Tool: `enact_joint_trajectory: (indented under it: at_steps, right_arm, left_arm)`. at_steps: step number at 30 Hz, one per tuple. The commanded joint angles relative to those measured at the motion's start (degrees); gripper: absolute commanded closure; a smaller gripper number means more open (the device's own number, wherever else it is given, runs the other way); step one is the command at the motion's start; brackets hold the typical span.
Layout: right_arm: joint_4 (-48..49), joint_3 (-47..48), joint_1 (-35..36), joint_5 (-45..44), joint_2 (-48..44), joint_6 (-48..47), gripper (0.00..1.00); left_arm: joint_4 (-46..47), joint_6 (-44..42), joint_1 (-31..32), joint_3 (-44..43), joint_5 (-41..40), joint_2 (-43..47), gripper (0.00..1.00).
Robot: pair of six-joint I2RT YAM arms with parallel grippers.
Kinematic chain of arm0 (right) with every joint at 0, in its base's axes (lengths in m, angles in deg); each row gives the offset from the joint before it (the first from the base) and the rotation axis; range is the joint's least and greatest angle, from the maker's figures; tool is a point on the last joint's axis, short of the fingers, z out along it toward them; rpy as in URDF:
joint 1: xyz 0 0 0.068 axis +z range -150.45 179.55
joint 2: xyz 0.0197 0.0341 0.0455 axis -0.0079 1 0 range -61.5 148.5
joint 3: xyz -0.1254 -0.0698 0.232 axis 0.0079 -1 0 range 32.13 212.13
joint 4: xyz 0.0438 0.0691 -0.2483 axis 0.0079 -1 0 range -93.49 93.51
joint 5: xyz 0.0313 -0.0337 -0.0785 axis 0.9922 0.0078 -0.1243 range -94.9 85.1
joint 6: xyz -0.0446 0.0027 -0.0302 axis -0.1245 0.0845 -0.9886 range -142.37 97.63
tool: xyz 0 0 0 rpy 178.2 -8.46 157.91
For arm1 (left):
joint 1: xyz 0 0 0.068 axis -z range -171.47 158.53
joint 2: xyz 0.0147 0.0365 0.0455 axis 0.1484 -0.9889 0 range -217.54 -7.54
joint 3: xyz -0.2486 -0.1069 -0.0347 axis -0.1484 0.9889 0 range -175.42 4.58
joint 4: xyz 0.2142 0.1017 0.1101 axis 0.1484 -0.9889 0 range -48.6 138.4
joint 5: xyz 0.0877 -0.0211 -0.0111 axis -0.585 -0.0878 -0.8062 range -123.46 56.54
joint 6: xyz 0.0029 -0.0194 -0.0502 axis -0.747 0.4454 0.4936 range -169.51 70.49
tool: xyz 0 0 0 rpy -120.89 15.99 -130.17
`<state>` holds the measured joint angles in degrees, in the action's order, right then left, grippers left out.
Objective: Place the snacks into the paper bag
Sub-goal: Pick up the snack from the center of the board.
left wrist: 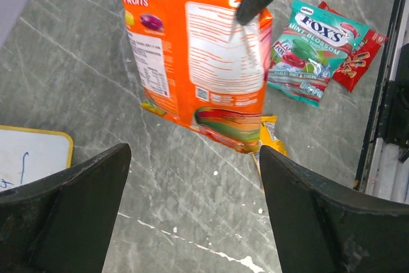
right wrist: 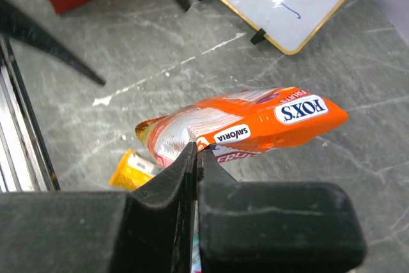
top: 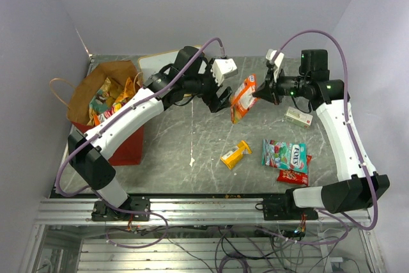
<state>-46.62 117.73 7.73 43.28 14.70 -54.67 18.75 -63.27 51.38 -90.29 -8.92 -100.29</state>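
At the far left corner of the bench we see the paper bag (top: pixel 128 148) standing upright, red outside and brown inside, its mouth open and its thin loop handles hanging out to the left. Several packets (top: pixel 107 101) already lie inside it. Just right of the paper bag, along the far edge, a white board (left wrist: pixel 32 158) with blue writing lies flat.

Right of the paper bag, over the middle of the bench, the left gripper (top: pixel 222 100) hangs with its jaws spread wide and nothing between them. It faces the orange candy bag (left wrist: pixel 198 62) from just beside it without touching.

Toward the near edge, a yellow pack (top: pixel 234 155) lies on the bench by itself.

The orange candy bag is in the air above the middle of the bench, nearer the far edge. The right gripper (right wrist: pixel 197 155) holds it, jaws clenched on one edge of the wrapper close to the printed logo, and the rest of the bag hangs free.

Further right, near the near right corner, a teal-and-white candy bag (top: pixel 285 156) lies flat, partly overlapping a red pack (top: pixel 295 176) at its near side. Close to the right edge, a small white box (top: pixel 298 117) rests beneath the right arm.
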Motion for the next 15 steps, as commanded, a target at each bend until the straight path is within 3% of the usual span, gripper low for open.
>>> enact_joint_trajectory:
  at_steps: [1,7,15]
  right_arm:
    - [12.52,0.55,0.95,-5.92,-0.77,19.84,1.0]
    - [18.18,0.98,0.91,-10.32,1.87,34.07,1.0]
    - [20.2,2.05,0.18,-10.16,4.06,42.63,1.0]
  left_arm:
    - [3.32,5.63,0.27,-0.57,-0.58,0.13,0.08]
    - [2.06,2.64,3.73,-3.15,-10.29,-1.29,0.08]
    - [5.65,0.33,8.35,-4.51,-24.05,-5.36,0.07]
